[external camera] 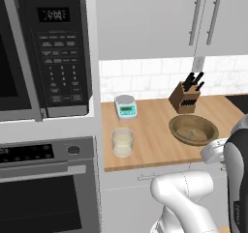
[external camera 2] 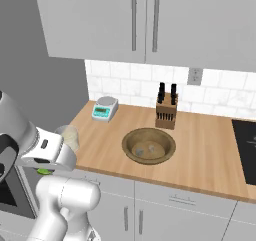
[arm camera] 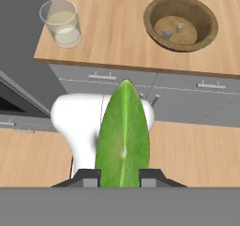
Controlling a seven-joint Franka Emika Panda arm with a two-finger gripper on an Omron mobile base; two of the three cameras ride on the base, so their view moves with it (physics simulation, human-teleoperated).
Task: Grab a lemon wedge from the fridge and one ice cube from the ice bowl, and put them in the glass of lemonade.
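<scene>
Two small grey ice cubes [arm camera: 172, 30] lie in the wide, round, shallow brown wooden ice bowl [arm camera: 181, 22], which sits on the pale wooden counter [external camera: 155, 130]. From left to right in the left base view: a black microwave [external camera: 43, 48] above a black oven [external camera: 46, 186]. Then the counter begins, with the short clear glass of lemonade [external camera: 122, 142] near its front edge. A small teal-and-white kitchen scale [external camera: 125, 106] stands behind the glass, near the white tiled wall. Further right, the brown knife block [external camera: 186, 95] stands just behind the ice bowl [external camera: 193, 129].

In the hand view, the gripper [arm camera: 123, 178] has its two dark fingertips pressed against either side of the yellow-green lemon wedge [arm camera: 123, 136], holding it. The wedge points up toward the counter edge, and it hangs in front of the grey lower cabinets, well apart from the glass [arm camera: 61, 22]. In the right base view, a sliver of green [external camera 2: 44, 171] shows under the white wrist, just before the glass [external camera 2: 69, 137].
</scene>
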